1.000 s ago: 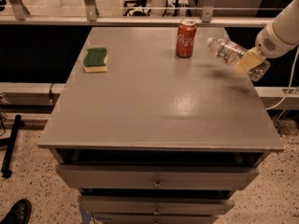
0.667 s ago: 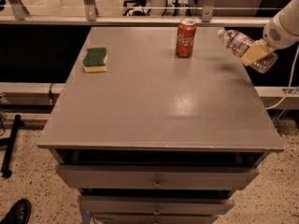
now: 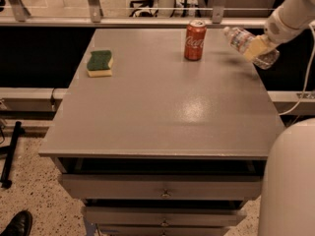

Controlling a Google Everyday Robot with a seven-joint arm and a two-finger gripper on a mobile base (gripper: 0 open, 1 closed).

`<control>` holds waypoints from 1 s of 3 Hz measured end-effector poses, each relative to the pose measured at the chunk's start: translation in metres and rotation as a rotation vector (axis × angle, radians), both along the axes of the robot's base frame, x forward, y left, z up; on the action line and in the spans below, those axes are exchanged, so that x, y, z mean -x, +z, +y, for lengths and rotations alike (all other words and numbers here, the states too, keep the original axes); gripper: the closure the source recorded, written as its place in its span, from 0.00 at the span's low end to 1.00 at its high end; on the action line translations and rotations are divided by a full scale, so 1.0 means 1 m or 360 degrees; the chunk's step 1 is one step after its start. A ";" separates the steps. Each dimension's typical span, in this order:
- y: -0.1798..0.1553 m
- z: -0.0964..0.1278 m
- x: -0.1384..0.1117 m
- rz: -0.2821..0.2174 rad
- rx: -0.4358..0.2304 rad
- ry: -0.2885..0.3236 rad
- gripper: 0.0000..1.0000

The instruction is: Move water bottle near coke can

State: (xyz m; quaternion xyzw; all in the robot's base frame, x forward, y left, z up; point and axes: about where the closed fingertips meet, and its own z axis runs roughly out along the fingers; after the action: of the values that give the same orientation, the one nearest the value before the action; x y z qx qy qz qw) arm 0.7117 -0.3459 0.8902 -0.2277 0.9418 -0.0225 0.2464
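Water bottle [image 3: 238, 38]: shifted slightly nearer the coke can [image 3: 195, 40] than 0.7 s ago. It is held tilted in the air just right of the can, cap toward it, not touching.
End effector [image 3: 256, 47]: clenched around the bottle's middle.
Arm: slanted down toward the can from its far right.
Worktop [image 3: 167, 112]: sponge [image 3: 100, 63] laid well left of the can.
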 end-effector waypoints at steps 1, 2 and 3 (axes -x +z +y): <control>-0.004 0.024 -0.016 0.0016 -0.0026 0.0070 1.00; -0.010 0.058 -0.028 0.0055 -0.0035 0.0176 1.00; -0.019 0.086 -0.037 0.0107 -0.0041 0.0257 1.00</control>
State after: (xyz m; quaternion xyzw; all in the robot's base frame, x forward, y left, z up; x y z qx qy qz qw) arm 0.7487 -0.2600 0.8707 -0.3003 0.9283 0.0171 0.2186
